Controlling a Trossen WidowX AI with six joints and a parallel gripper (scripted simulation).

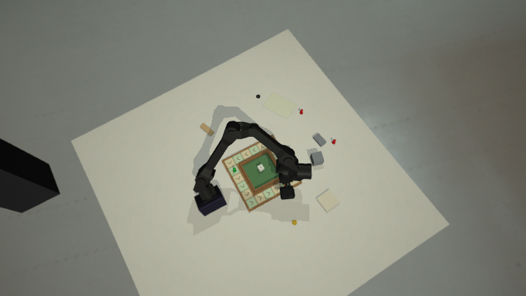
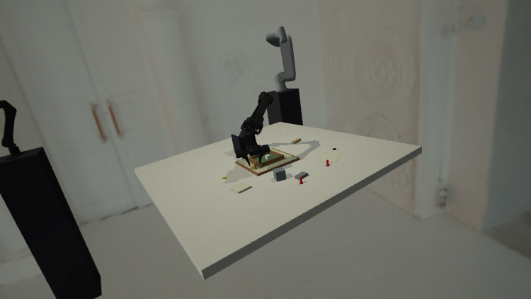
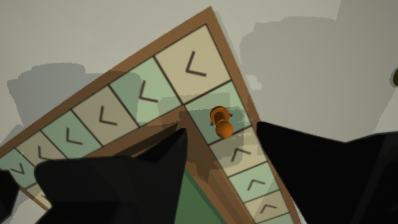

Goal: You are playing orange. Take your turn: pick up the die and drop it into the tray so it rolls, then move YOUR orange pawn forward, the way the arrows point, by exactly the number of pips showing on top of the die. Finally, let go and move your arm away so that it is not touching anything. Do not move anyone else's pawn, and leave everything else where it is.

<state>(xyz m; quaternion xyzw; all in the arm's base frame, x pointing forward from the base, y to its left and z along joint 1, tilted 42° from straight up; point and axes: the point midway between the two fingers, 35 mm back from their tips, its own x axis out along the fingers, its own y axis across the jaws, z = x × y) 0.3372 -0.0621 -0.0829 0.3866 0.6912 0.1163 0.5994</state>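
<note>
The orange pawn point(image 2: 255, 166) point(image 3: 220, 118) stands upright on a green square beside a corner square of the board point(image 1: 242, 186) point(image 3: 200, 42). My gripper point(image 2: 254, 164) point(image 3: 221, 130) is open, one finger on each side of the pawn, with gaps visible in the wrist view. The arm hides the pawn in the top view. The white die point(image 1: 260, 167) point(image 2: 267, 157) rests in the green-floored tray point(image 1: 247, 179); its top pips are too small to read surely. A green pawn point(image 1: 234, 169) stands on the board's opposite side.
Red pawns point(image 1: 301, 111) point(image 1: 334, 142) point(image 2: 327, 163) point(image 2: 301, 181), a grey cube point(image 1: 317, 158) point(image 2: 279, 174), a flat grey block point(image 1: 319, 139), a cream tile point(image 1: 327, 200) and a yellow disc point(image 1: 294, 222) lie around the board. A tan block point(image 1: 207, 129), pale sheet point(image 1: 279, 105) and black disc point(image 1: 258, 96) are farther off.
</note>
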